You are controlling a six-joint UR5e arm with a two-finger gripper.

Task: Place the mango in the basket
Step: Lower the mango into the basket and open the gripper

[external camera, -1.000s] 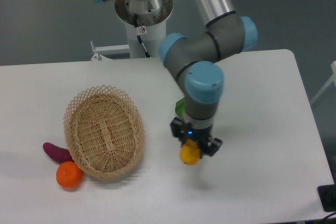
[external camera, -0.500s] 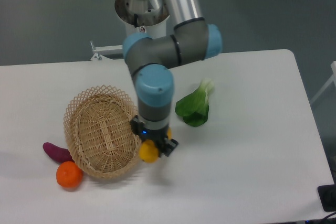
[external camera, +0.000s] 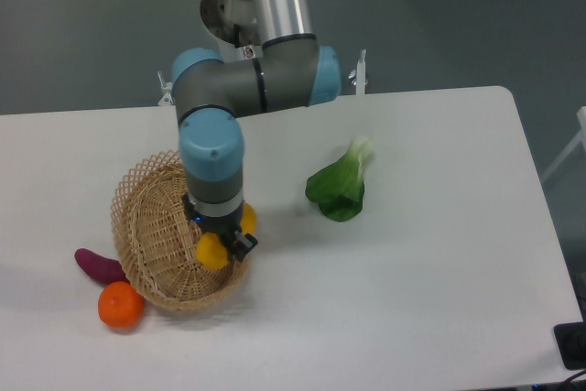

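Nearest the camera, a round deep-orange fruit (external camera: 121, 306) sits on the white counter (external camera: 439, 299), touching or all but touching the outer front-left wall of the basket; just behind it lies a small purple sweet potato (external camera: 99, 266), also tucked against the wicker. Both lie outside the container and play no part in the job. Next, the basket (external camera: 146, 191), an oval of light tan weave with an open lattice rim, stands upright at the left of the counter, its mouth free to receive. Over its right-hand interior hangs the gripper (external camera: 218, 246), pointing straight down; its fingers are pinched on the mango (external camera: 211, 251), whose yellow-orange body shows between and below them. The fruit is held above the basket floor, inside the line of the rim as seen from here, though whether it touches the weave cannot be told. The vertical hold probably lets the fruit drop cleanly once the fingers part; carrying it farther left and lowering it seem still to come before the release. Farther back and to the right, well apart from the basket, a leafy green vegetable (external camera: 340, 187) lies flat on the counter. Beyond it the arm's grey links and blue joint caps rise to the base at the rear edge.
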